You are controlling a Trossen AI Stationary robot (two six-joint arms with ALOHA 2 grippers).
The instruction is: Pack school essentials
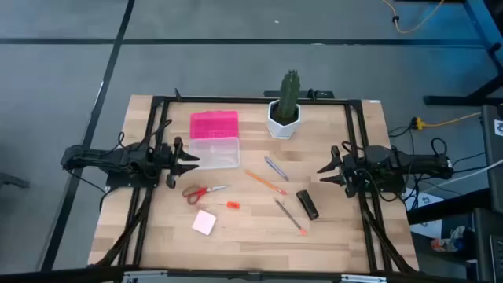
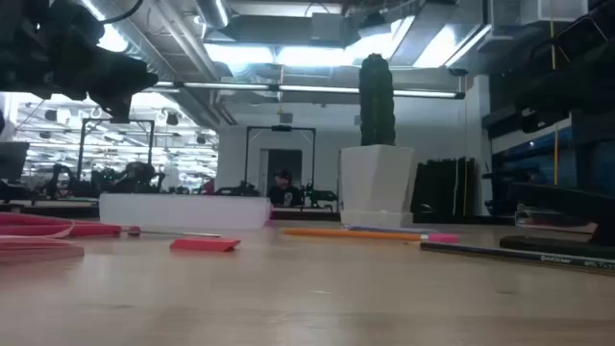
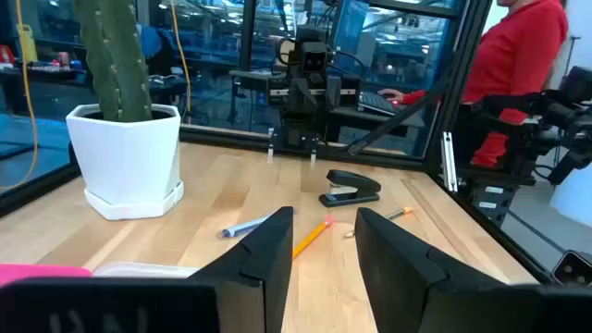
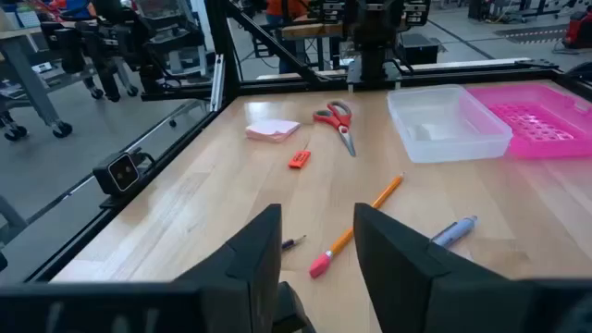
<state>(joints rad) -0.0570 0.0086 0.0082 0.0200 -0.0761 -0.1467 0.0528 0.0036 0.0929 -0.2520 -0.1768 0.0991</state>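
Note:
On the wooden table lie red-handled scissors (image 1: 203, 192), a pink square pad (image 1: 204, 222), a tiny orange-red piece (image 1: 233, 205), an orange pencil (image 1: 265, 181), a grey-blue pen (image 1: 276, 168), a dark pencil and a black stapler. My left gripper (image 1: 187, 159) is open and empty at the table's left, beside the clear box (image 1: 215, 152). In the left wrist view its fingers (image 3: 324, 250) point toward the pencil (image 3: 313, 238). My right gripper (image 1: 324, 171) is open and empty at the table's right. In the right wrist view it (image 4: 319, 245) faces the pencil (image 4: 361, 225).
The clear box's pink lid (image 1: 214, 124) lies just behind the box. A cactus in a white pot (image 1: 287, 106) stands at the far middle. A black frame (image 1: 251, 100) runs round the table. A person in red (image 3: 518, 55) is beyond the table's right side.

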